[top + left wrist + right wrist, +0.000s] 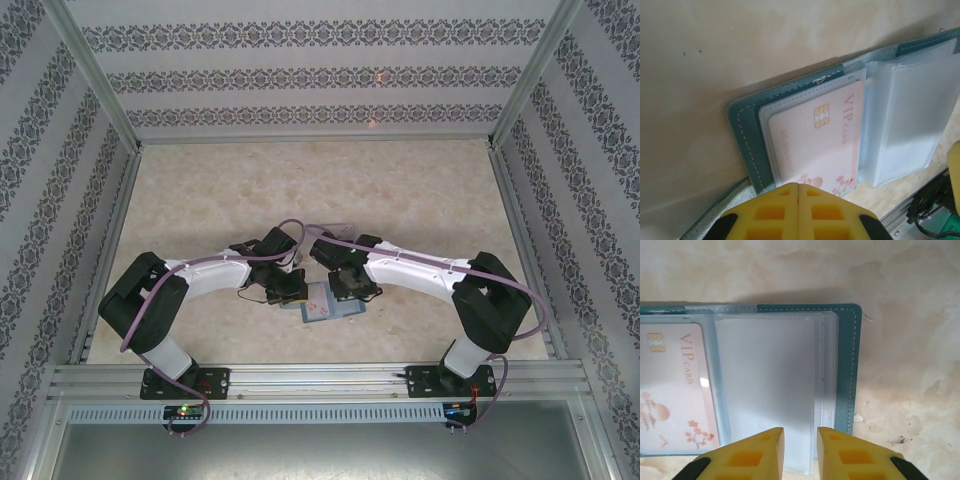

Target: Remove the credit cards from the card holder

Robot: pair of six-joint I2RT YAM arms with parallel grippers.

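- Top view: the card holder (322, 303) lies open on the counter (300, 180), close to the near edge and between the two arms. The left hand (287, 290) and the right hand (350, 285) are both low over it, one at each half. From here it cannot be told how their jaws stand.
- Left wrist view: the left hand (798, 186) is clenched, its two yellow fingers (770, 212) pressed together with no gap. It sits at the near edge of the card holder (745, 135). Whether it pinches something or only presses down cannot be told. One credit card (815, 140), pale pink with a gold chip and the words "VIP CARD", sits inside one of the clear sleeves (910, 110).
- Right wrist view: the right hand (800, 432) is released, with a narrow gap between the fingers, over the clear sleeves (765, 380) of the other half, which look empty. The credit card (670, 390) is at the left and the teal cover (845, 365) at the right.
- Handling, as a judgement: the card is probably light, thin, stiff and smooth, so it can slip from the pads. The sleeves are soft plastic and may cling to it. The holder is light and will likely slide if it is not pinned down. The best place to take hold seems to be the card's edge at the sleeve's open side, while the other hand holds the cover.
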